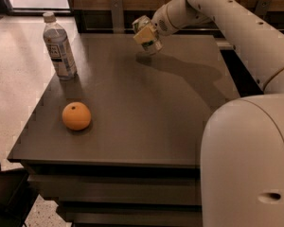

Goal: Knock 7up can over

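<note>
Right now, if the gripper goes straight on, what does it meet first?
The 7up can: the gripper, near the far edge of the table, is closed around it, and the can leans. Beyond seems to lie only the table, though depth is unclear.

The one camera sits high on the near side of the desk (132, 126), close behind the robot's white body (248, 164), facing down and forward across the desk to the gripper (145, 35) above its far part.

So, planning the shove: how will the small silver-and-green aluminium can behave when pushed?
Probably light and tippy: the small silver-and-green can is held tilted in the gripper near the dark table's far edge. Once down, its round body would likely roll.
</note>
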You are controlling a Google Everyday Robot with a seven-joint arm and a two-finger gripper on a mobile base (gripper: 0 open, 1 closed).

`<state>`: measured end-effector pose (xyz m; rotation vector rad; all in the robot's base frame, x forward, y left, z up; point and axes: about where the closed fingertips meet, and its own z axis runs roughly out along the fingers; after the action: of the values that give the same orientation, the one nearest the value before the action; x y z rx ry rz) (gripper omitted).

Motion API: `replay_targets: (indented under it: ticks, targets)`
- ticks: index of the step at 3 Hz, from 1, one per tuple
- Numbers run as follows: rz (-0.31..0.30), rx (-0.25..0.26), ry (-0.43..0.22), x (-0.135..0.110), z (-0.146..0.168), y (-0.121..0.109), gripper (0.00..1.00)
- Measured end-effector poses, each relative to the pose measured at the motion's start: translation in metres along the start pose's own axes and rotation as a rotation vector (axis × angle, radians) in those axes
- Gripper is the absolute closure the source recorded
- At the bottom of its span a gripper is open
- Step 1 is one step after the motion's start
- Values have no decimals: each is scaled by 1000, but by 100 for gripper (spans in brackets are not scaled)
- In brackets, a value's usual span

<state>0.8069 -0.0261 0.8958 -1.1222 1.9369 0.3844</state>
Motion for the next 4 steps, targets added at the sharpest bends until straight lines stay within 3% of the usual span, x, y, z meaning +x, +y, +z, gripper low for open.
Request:
replay_targets:
  ticks: [1, 3, 4]
  targets:
    - [-10, -14, 89, 12, 11, 1, 100]
    - [-55, 15, 292, 38, 24, -1, 100]
    - [-55, 15, 292, 38, 24, -1, 100]
